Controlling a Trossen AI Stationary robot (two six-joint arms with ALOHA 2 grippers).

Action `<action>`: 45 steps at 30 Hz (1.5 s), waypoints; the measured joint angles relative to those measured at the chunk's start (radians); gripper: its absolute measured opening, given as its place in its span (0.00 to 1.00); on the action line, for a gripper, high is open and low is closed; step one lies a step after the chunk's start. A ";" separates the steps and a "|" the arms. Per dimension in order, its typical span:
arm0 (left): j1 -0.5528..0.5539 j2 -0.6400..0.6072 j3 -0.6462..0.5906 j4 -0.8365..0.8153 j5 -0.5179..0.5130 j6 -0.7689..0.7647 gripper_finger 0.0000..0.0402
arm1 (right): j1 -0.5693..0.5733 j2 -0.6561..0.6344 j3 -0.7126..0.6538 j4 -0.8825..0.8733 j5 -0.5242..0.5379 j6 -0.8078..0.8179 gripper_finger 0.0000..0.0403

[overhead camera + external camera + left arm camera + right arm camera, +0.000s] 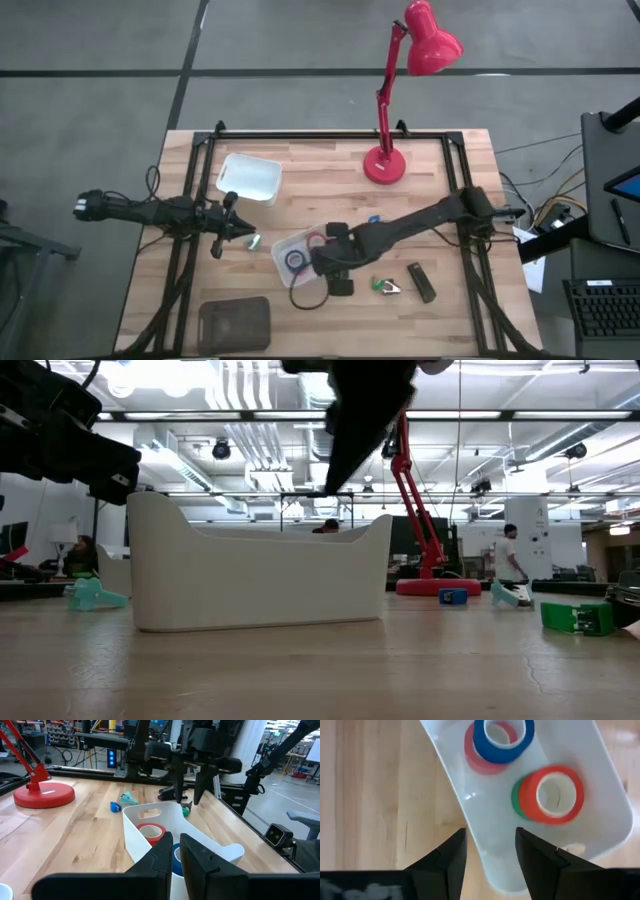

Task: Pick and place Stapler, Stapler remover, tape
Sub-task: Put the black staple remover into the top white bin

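A white bin (290, 250) holds the tape rolls: a blue roll (503, 737) lying on a pink one, and a red roll (552, 794) lying on a green one. My right gripper (490, 851) hangs open just above the bin's near part, fingers pointing down and touching nothing; it also shows over the bin in the left wrist view (188, 787). The black stapler (421, 282) and the green staple remover (385, 288) lie flat on the table to the bin's right. My left gripper (240, 232) waits shut to the left of the bin.
A second white bin (248, 178) stands toward the far left. The red desk lamp's base (384, 165) sits at the far edge. A dark tray (235, 323) lies near the front edge. Small blue (373, 220) and teal (253, 240) items lie beside the bin.
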 joint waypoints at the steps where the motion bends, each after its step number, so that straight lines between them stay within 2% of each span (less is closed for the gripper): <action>1: 0.000 0.000 0.000 0.000 0.000 0.000 0.10 | 0.003 -0.024 -0.034 0.023 0.000 0.013 0.40; 6: 0.000 0.000 0.000 0.000 0.000 0.000 0.10 | 0.018 -0.153 -0.193 0.092 0.003 0.106 0.40; 13: 0.000 0.000 0.000 0.000 0.000 0.000 0.10 | 0.076 -0.293 -0.391 0.088 0.025 0.293 0.36; 25: 0.000 0.000 0.000 0.000 0.000 0.000 0.10 | 0.207 -0.430 -0.667 0.086 0.024 0.601 0.30; 30: 0.000 0.000 0.000 0.000 0.000 0.000 0.10 | 0.244 -0.449 -0.739 0.116 0.024 0.693 0.30; 36: 0.000 0.000 0.000 0.000 0.000 0.000 0.10 | 0.275 -0.449 -0.775 0.215 0.023 0.709 0.33; 45: 0.000 0.000 0.000 0.000 0.000 0.000 0.10 | 0.281 -0.449 -0.810 0.240 0.023 0.768 0.32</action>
